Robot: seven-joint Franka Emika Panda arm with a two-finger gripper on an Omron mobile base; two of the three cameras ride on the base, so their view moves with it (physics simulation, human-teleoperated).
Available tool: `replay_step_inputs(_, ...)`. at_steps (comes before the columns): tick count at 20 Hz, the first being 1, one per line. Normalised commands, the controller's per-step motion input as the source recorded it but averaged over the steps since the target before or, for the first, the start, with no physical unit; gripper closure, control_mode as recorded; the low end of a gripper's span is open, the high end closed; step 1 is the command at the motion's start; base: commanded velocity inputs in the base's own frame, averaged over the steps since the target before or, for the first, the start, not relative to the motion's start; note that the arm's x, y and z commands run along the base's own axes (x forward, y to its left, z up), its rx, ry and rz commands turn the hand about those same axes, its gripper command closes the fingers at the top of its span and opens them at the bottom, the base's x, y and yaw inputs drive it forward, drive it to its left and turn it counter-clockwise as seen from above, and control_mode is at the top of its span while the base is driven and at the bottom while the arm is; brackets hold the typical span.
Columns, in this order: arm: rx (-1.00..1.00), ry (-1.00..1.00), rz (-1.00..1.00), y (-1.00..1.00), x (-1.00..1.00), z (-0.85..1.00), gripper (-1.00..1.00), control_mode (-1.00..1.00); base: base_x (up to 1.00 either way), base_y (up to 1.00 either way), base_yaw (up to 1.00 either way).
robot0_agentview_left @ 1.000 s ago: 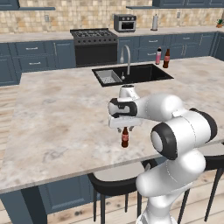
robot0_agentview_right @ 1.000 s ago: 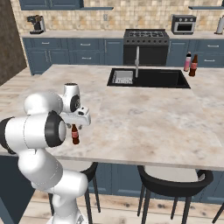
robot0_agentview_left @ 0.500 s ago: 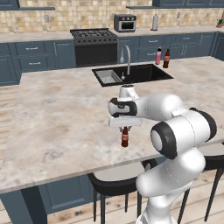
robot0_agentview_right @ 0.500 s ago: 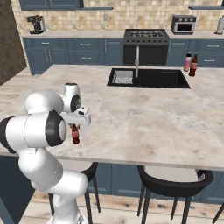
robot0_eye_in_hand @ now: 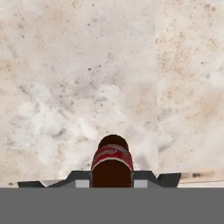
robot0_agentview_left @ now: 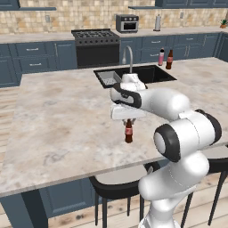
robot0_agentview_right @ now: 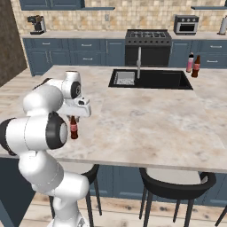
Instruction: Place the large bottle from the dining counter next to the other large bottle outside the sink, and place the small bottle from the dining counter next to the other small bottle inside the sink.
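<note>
Bottle upright near the counter's near edge, long axis vertical, neck straight up into the gripper directly above, pinched narrow on it. Sink and two far bottles well off toward the far right; probably lift, then carry.

Broad bare stretch of marble table on all sides of the claw, sink with upright faucet well beyond, two bottles standing close together past the sink's far corner, stools tucked below the near edge
</note>
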Motion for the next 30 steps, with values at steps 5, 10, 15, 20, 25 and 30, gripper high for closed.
replay_step_inputs(5,0.02,-0.01,0.00,0.00,-0.72,0.31,1.00,-1.00,0.00,0.00,0.00)
replay_step_inputs(10,0.02,-0.04,0.00,0.00,-0.79,0.21,1.00,-1.00,0.00,0.00,0.00)
replay_step_inputs(15,0.00,0.00,0.00,0.00,-0.68,0.21,1.00,-1.00,0.00,0.00,0.00)
replay_step_inputs(20,0.00,0.00,0.00,0.00,-0.63,0.23,1.00,-1.00,0.00,0.00,0.00)
replay_step_inputs(25,0.00,-0.04,0.00,0.00,-0.55,0.07,1.00,-1.00,0.00,0.00,0.00)
replay_step_inputs(30,0.00,-0.15,0.00,0.00,-0.32,0.00,1.00,-1.00,0.00,0.00,0.00)
